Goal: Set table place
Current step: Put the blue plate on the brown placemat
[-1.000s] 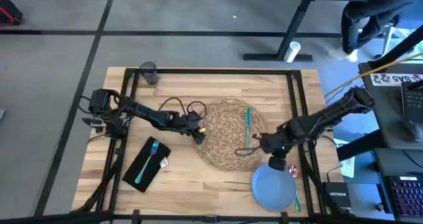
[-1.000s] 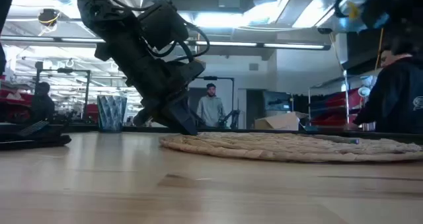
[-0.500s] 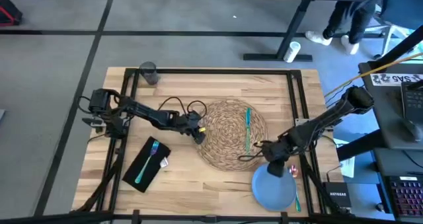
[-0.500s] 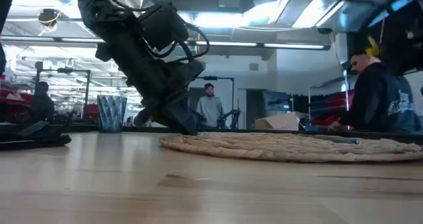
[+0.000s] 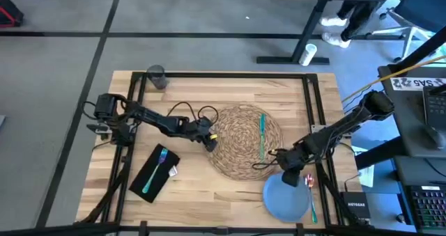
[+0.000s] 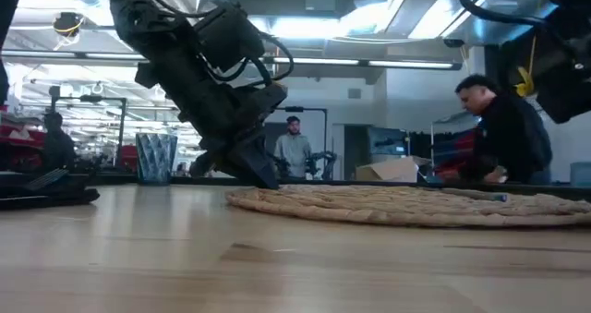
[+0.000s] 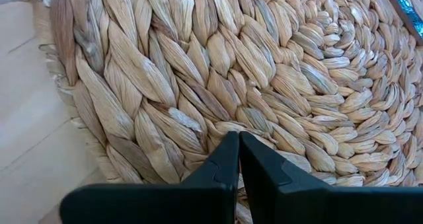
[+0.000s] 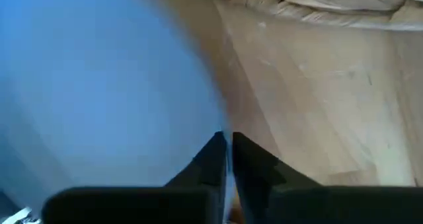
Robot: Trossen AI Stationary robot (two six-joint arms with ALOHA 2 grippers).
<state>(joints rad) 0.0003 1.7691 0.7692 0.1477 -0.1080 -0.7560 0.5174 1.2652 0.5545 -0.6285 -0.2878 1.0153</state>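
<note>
Your woven placemat is lying at the middle of the table, with a teal utensil resting on it. The blue plate is sitting off the mat near the front right corner, so it is not yet placed. The right gripper is pinching the plate's far rim, fingers nearly together. The left gripper is pressing the mat's left edge, fingers closed, apparently holding nothing. The black napkin with its fork and the grey glass are waiting apart; most of the setting remains.
</note>
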